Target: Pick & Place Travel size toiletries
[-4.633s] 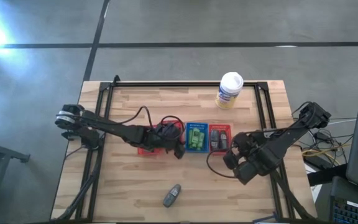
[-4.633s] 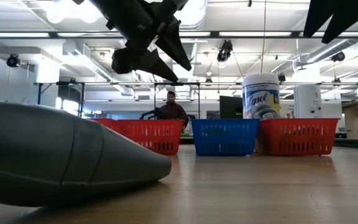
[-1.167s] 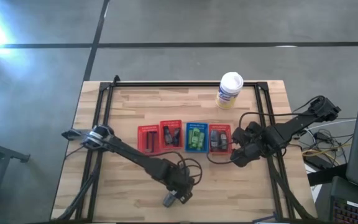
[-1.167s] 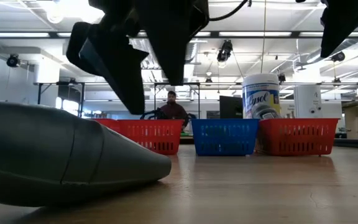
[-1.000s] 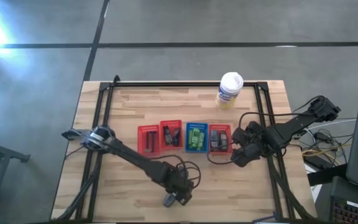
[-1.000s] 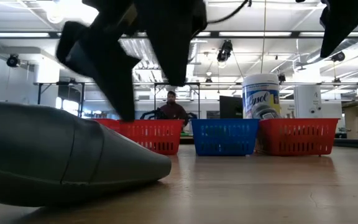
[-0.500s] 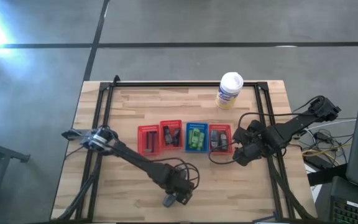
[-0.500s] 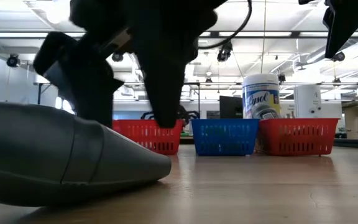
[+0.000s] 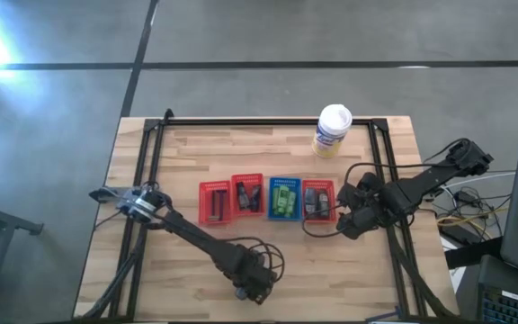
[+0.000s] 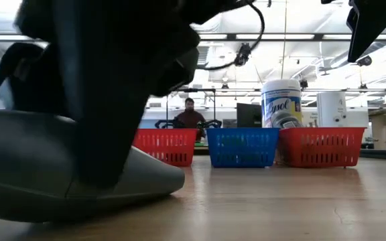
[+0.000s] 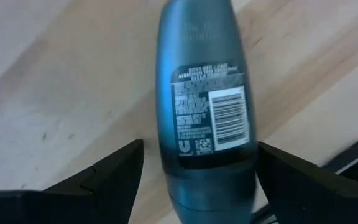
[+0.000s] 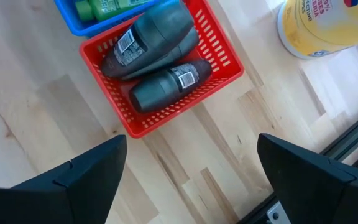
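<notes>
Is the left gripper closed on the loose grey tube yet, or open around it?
Open. The left gripper straddles the lying tube, its fingers spread either side with gaps showing, no contact visible.

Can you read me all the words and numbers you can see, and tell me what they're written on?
"Lysol": on the big white tub behind the baskets, in the low view.
The printed label with a barcode on the dark grey tube lying on the table: too blurred to read.
The little labels on the grey tubes in the red basket: too small to read.
The tub's yellow label in the right wrist view: letters cut off, unreadable.
</notes>
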`<state>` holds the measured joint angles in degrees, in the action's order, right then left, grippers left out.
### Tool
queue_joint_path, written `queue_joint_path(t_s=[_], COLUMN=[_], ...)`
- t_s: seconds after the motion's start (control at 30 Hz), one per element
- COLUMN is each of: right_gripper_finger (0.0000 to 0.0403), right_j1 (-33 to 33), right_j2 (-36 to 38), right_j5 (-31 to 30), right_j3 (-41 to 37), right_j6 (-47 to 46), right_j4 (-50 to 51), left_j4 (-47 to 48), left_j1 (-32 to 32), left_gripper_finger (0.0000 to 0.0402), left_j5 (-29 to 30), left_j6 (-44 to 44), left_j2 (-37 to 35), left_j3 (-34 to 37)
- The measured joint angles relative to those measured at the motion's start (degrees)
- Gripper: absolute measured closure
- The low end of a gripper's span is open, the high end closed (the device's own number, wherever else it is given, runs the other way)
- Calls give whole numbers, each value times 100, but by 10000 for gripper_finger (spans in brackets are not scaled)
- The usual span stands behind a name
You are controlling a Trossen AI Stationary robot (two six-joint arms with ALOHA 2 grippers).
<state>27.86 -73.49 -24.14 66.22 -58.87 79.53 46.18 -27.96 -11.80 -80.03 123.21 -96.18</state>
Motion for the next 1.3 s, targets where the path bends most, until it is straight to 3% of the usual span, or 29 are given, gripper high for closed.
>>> queue_joint_path(t_s=[0.33, 0.8, 1.1, 1.3], right_gripper_finger=[71, 52, 67, 90], right_j1=[0, 47, 614, 1174], right_j2=[0, 5, 434, 1089], right_j5=[-2, 90, -20, -374], right_j3=[-11, -11, -69, -299], right_j6=[-4, -248, -1092, -2175], right_j4=[0, -2, -5, -45], left_j4=[-70, -126, -733, -3067], left_j1=[5, 31, 544, 747], left_gripper_finger=[107, 185, 186, 186], left_j5=[-33, 106, 1299, 2110], left_j6=[131, 501, 1279, 3052], left_j2=[95, 100, -461, -931], left_j3=[-2, -26, -79, -13])
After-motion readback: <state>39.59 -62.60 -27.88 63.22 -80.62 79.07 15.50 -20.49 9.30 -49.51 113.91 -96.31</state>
